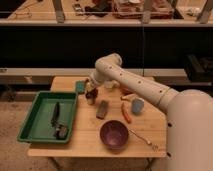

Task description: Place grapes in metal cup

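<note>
The claw is lowered directly over the metal cup; whether it is closed cannot be told. The grapes hang from the claw over the cup. The cup could be knocked over by further descent.

Warm, dim light falls from above on the counter at lower centre. The claw at centre is soft with blur; the upper frame lies dark.

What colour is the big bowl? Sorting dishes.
Purple bowl, camera view; the gripper hangs near the table's back.
</note>
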You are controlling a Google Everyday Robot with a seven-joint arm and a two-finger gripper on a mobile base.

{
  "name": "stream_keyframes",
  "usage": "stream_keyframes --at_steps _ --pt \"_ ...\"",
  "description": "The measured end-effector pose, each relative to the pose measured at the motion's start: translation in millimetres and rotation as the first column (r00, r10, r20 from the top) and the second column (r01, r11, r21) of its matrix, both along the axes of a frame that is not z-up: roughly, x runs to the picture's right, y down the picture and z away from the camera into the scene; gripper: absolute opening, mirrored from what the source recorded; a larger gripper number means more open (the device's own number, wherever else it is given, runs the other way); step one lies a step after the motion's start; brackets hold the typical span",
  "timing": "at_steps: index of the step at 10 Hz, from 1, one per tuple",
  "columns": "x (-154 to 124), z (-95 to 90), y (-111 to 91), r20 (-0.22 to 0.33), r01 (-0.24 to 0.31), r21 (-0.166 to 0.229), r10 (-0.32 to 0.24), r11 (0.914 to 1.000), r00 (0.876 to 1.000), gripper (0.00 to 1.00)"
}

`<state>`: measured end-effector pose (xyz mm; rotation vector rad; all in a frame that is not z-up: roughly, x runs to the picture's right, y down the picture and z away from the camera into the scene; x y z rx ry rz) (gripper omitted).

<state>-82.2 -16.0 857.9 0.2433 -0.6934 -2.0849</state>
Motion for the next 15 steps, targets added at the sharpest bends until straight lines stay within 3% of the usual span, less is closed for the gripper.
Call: stream_keyframes --at_steps 3,12,14,15 --pt "0 12.1 5 -0.01 0.015 -0.016 -0.015 0.9998 1.0 0.0" --pt "-2 25.4 16 -0.031 0.049 -0.051 -0.05 0.9975 0.998 0.0" --pt "0 27.7 18 -0.031 0.04 -0.06 -0.042 0.9974 0.999 0.1" --pt "1 28.2 18 -0.031 0.033 -0.064 -0.035 0.9974 0.999 0.22"
